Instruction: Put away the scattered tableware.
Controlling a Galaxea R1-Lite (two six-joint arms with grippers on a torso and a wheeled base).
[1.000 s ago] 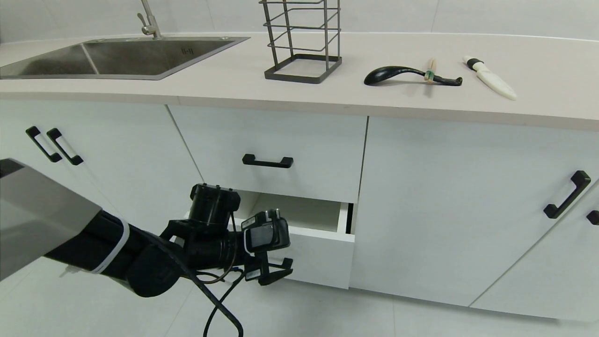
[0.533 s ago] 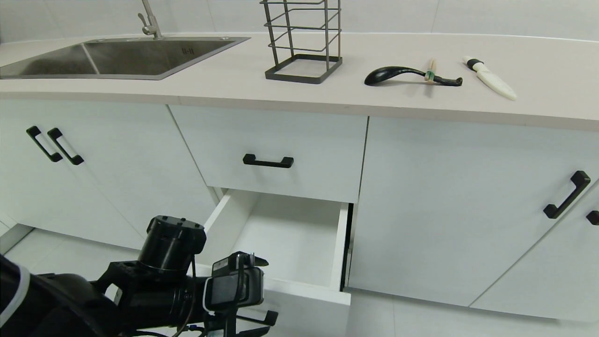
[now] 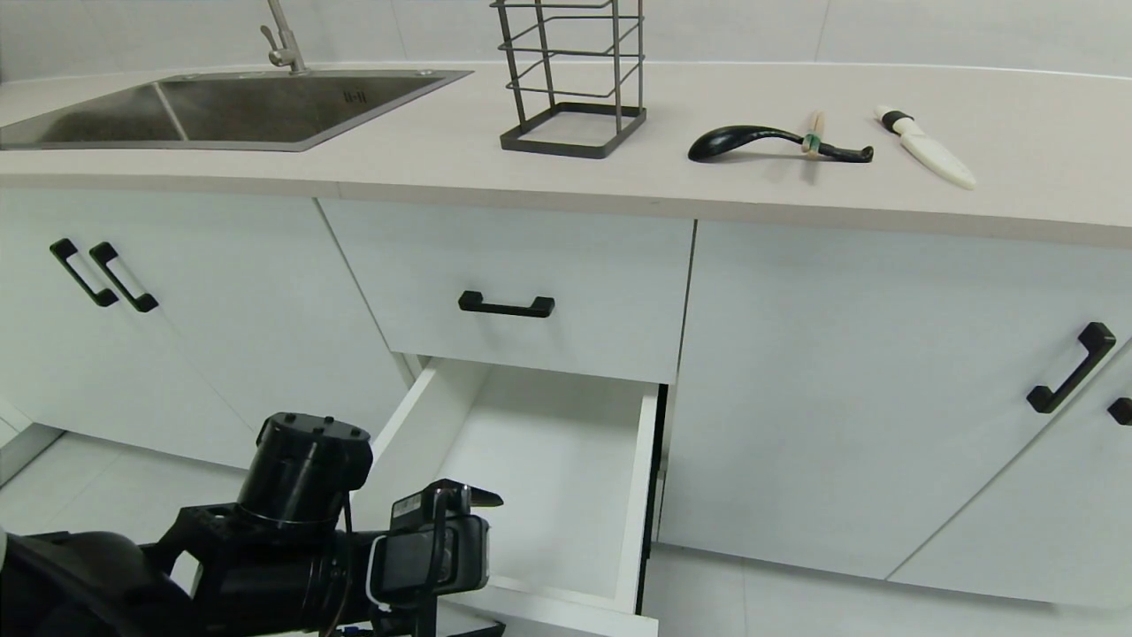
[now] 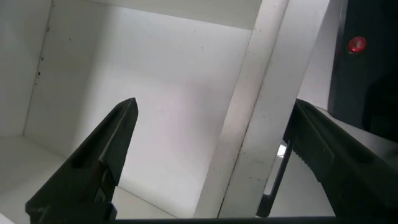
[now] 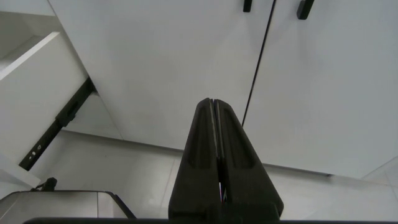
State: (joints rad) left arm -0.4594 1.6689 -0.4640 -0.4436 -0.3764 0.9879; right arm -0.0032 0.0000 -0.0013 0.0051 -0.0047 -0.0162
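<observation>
"Countertop first: what lies on it?"

"On my right side, a black ladle with wooden chopsticks lying across its handle. A white knife is just beside them. A wire rack stands upright between that group and the sink."

"And below the counter?"

"The lower drawer is pulled out. The upper drawer directly over it is shut."

"Where are your grippers?"

"My left gripper sits low at the front of the lower drawer. Its fingers are spread wide and grip nothing. One white drawer wall shows between them, but I can't tell whether either finger touches it. My right gripper has its fingers pressed flat together with nothing between them. It hangs before the white cabinet doors beside the lower drawer, above the floor."
</observation>
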